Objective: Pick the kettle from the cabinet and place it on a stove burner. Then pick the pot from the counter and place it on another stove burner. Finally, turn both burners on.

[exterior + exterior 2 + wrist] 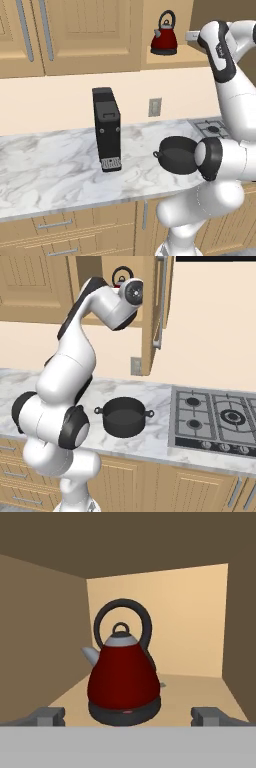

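Observation:
The dark-red kettle [125, 677] with its black arched handle stands upright on the shelf of the open cabinet [45, 637]. My gripper [130, 717] is open in front of it, a little short of its base, with one fingertip on each side. From the left base the kettle [165, 34] shows on the cabinet shelf [175, 59], with my gripper [191, 36] just to its right. The wide black pot [123, 416] sits on the marble counter [150, 442], left of the cooktop [175, 416]. The burners [192, 402] are bare under black grates.
A tall black boxy appliance [107, 129] stands on the counter [50, 165] left of the pot [175, 150]. The open cabinet door [152, 316] hangs above the counter. My raised arm hides most of the kettle [120, 275] from the right. Knobs [220, 446] line the cooktop front.

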### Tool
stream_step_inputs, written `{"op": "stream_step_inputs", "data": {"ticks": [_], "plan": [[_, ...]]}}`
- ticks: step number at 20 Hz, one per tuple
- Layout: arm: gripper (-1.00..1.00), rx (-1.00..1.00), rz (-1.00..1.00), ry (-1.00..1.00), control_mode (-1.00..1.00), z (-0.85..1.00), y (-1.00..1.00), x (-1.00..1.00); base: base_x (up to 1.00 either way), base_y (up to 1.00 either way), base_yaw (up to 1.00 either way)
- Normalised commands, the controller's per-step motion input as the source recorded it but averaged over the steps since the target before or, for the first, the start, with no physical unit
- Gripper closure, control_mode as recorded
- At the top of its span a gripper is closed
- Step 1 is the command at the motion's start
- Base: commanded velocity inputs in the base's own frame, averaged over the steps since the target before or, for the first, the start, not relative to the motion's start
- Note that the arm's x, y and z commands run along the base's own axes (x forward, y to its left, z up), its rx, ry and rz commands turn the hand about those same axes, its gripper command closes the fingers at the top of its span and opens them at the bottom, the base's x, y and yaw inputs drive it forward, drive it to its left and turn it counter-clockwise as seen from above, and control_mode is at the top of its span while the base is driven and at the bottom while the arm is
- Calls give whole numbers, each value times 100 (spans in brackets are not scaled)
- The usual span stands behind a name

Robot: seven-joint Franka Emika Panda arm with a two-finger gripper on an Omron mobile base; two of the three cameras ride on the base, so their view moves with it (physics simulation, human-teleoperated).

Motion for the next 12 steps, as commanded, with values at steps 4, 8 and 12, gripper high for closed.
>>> {"op": "stream_step_inputs", "data": {"ticks": [4, 8, 12], "plan": [[-100, -2, -3, 4, -100, 0, 0, 8, 0, 0, 0], [-100, -2, -4, 4, -100, 0, 0, 6, 0, 0, 0], [-100, -3, -4, 2, -100, 1, 5, 4, 0, 0, 0]]}}
